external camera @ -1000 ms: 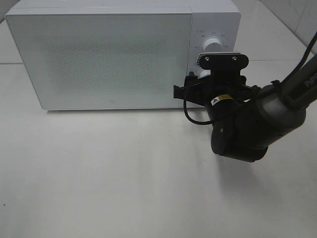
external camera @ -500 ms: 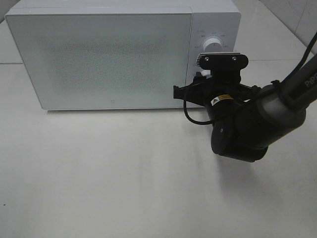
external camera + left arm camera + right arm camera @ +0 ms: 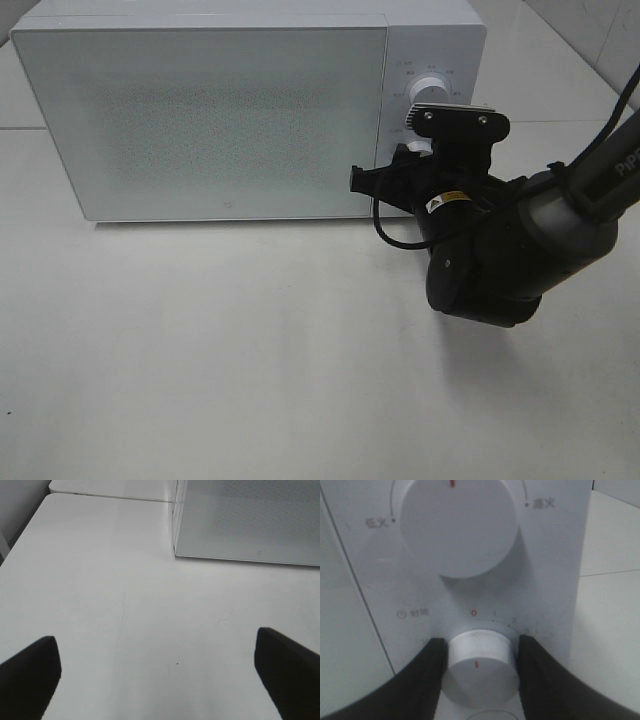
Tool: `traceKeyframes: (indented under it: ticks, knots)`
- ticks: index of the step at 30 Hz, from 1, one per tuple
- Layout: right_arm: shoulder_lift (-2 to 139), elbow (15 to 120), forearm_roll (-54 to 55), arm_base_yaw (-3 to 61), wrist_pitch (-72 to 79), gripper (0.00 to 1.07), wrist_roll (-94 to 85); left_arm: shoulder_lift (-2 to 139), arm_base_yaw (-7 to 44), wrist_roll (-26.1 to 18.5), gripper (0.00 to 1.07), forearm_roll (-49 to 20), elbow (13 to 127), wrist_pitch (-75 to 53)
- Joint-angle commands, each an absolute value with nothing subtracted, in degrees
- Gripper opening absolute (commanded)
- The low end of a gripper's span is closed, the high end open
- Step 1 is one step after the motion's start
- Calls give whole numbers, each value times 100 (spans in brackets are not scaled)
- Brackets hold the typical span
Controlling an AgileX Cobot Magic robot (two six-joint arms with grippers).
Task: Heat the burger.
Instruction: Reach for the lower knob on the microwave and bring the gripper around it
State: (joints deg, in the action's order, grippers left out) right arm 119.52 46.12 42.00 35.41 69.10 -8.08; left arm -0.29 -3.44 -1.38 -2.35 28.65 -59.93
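The left gripper (image 3: 159,672) hangs over the smooth white counter (image 3: 250,350), jaws spread wide and empty. The boxy white microwave (image 3: 200,110) has its speckled frosted door shut; the burger is out of sight, presumably inside. The right gripper (image 3: 482,680) clasps the small round white timer dial (image 3: 480,662) between its black jaws, seemingly to start the heating.
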Motion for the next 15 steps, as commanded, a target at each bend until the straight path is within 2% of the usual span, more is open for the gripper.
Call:
traceKeyframes:
  ticks: [1, 7, 15]
  knots:
    - [11952, 4687, 4160, 3472, 7105, 0, 109, -172, -355, -120, 98, -246, 2848, -5942]
    - [11952, 4687, 3902, 3472, 7105, 0, 945, -172, -355, -120, 98, -246, 2848, -5942]
    - [11952, 4687, 2911, 3472, 7305, 0, 2756, -172, -355, -120, 98, -246, 2848, -5942]
